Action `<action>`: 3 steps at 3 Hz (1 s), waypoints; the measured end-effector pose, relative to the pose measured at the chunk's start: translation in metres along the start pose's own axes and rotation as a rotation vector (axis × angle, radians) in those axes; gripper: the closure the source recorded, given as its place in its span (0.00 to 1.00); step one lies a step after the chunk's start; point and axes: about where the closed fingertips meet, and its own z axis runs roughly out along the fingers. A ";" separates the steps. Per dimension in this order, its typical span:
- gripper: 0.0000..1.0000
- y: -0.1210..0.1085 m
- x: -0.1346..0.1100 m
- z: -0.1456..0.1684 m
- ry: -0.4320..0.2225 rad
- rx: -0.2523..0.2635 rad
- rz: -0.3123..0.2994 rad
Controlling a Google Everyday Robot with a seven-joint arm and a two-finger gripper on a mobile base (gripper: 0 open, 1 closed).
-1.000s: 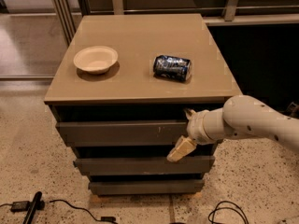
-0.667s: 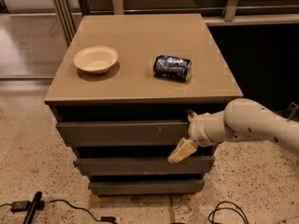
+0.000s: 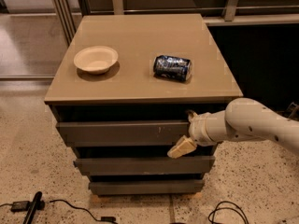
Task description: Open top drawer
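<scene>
We find the gripper (image 3: pixel 187 130) pressed against the right end of the top drawer (image 3: pixel 121 133), and its jaws are still spread, not yet closed on the panel. From the jaws the drawer front runs out toward 9 o'clock, with its small pale scratches (image 3: pixel 159 129) just beside the gripper. A dark gap shows above the front, under the cabinet top (image 3: pixel 140 85). The white arm (image 3: pixel 254 122) leaves toward 3 o'clock. Two narrower drawer fronts (image 3: pixel 140 164) sit at 6 to 7 o'clock. Up on the cabinet, a dented blue can (image 3: pixel 172 67) lies on its side at 12 o'clock and a pale bowl (image 3: pixel 96 59) stands at 10 o'clock, well apart from each other.
</scene>
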 end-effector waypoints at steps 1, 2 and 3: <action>0.41 0.000 0.000 0.000 0.000 0.000 0.000; 0.64 0.000 0.000 0.000 0.000 0.000 0.000; 0.87 0.000 0.000 0.000 0.000 0.000 0.000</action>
